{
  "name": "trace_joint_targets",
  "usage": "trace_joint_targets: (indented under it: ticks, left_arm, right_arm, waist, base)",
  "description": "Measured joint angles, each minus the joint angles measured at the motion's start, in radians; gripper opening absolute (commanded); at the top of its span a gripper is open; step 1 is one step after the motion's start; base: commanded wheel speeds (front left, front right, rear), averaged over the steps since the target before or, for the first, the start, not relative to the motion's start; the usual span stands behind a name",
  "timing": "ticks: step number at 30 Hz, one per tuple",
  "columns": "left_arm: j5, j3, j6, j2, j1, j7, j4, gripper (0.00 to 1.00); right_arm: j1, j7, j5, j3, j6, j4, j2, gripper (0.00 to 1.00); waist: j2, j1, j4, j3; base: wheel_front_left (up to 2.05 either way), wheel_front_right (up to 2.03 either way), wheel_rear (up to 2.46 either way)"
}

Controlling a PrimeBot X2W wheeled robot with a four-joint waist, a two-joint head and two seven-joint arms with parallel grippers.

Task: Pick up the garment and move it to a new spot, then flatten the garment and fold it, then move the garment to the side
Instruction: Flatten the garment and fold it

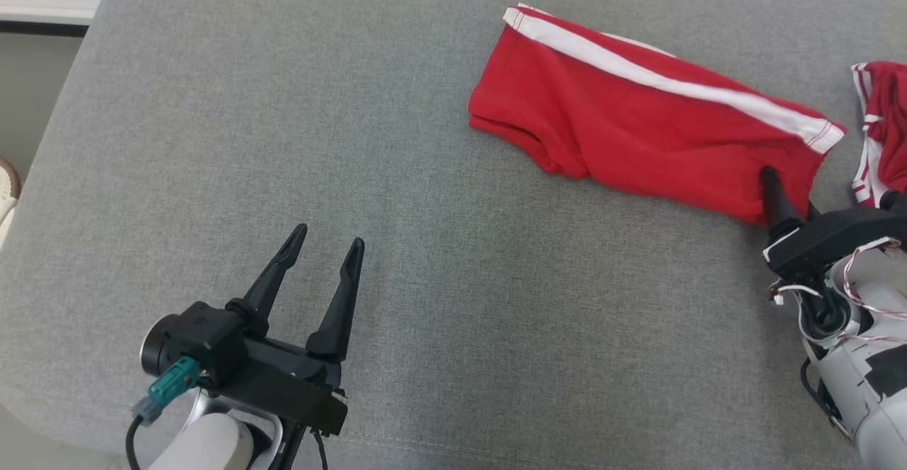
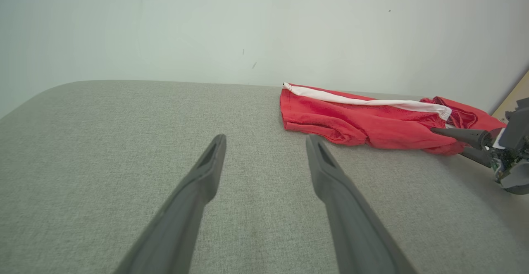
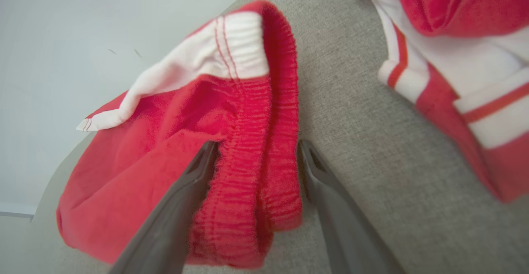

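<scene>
**Limp shorts: grip the waistband**

Nearest, our left tool [image 1: 329, 236] gapes empty. Beyond, the right tool [image 3: 257, 146] straddles the waistband [image 3: 264, 113] of the red shorts [image 1: 623, 130], not closed. They lie on the grey cushion [image 1: 425, 300], light and limp, we judge.

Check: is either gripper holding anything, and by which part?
Nothing gripped: the right gripper is open, straddling the elastic waistband of the red shorts; the left gripper is open, empty.
</scene>
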Motion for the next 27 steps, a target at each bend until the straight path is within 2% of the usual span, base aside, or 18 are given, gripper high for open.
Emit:
trace_joint_targets:
  ticks: [8, 15, 16, 17, 18, 19, 20, 27]
  left_arm:
    - [0.019, 0.001, -0.01, -0.018, 0.0, 0.0, 0.001, 1.0]
    - [0.034, 0.017, -0.027, -0.034, 0.0, 0.0, 0.009, 1.0]
    - [0.035, 0.02, -0.028, -0.036, 0.0, 0.0, 0.012, 1.0]
    - [0.04, 0.024, -0.028, -0.038, 0.0, 0.0, 0.014, 1.0]
    - [0.049, 0.028, -0.033, -0.04, 0.0, 0.0, 0.016, 1.0]
    - [0.053, 0.03, -0.036, -0.042, 0.0, 0.0, 0.018, 1.0]
    - [0.054, 0.033, -0.036, -0.045, 0.0, 0.0, 0.021, 1.0]
    - [0.062, 0.045, -0.052, -0.062, 0.003, 0.0, 0.038, 1.0]
  right_arm:
    - [-0.053, 0.026, 0.017, -0.022, -0.009, 0.059, 0.005, 1.0]
    - [-0.099, 0.091, 0.045, -0.017, 0.021, 0.109, 0.009, 1.0]
    - [-0.106, 0.101, 0.049, -0.015, 0.025, 0.112, 0.012, 0.98]
    - [-0.112, 0.108, 0.049, -0.012, 0.031, 0.114, 0.016, 0.55]
    - [-0.118, 0.111, 0.049, -0.009, 0.034, 0.118, 0.021, 0.33]
    - [-0.125, 0.118, 0.049, -0.007, 0.036, 0.123, 0.027, 0.21]
    - [-0.13, 0.122, 0.049, -0.005, 0.04, 0.126, 0.033, 0.0]
    - [-0.157, 0.14, 0.05, 0.012, 0.063, 0.15, 0.091, 0.0]
  waist:
    - [0.0, -0.0001, 0.01, 0.023]
    - [-0.0001, -0.0002, 0.019, 0.031]
    - [-0.0001, -0.0002, 0.02, 0.031]
    - [-0.0001, -0.0002, 0.02, 0.032]
    - [-0.0001, -0.0002, 0.021, 0.032]
    - [0.0, -0.0002, 0.021, 0.031]
    - [0.0, -0.0002, 0.022, 0.031]
    - [0.0, -0.0001, 0.018, 0.015]
  base:
    - [0.0, 0.0, 0.0]
    - [0.0, 0.0, 0.0]
    - [0.0, 0.0, 0.0]
    - [0.0, 0.0, 0.0]
    - [0.0, 0.0, 0.0]
    - [0.0, 0.0, 0.0]
    - [0.0, 0.0, 0.0]
    - [0.0, 0.0, 0.0]
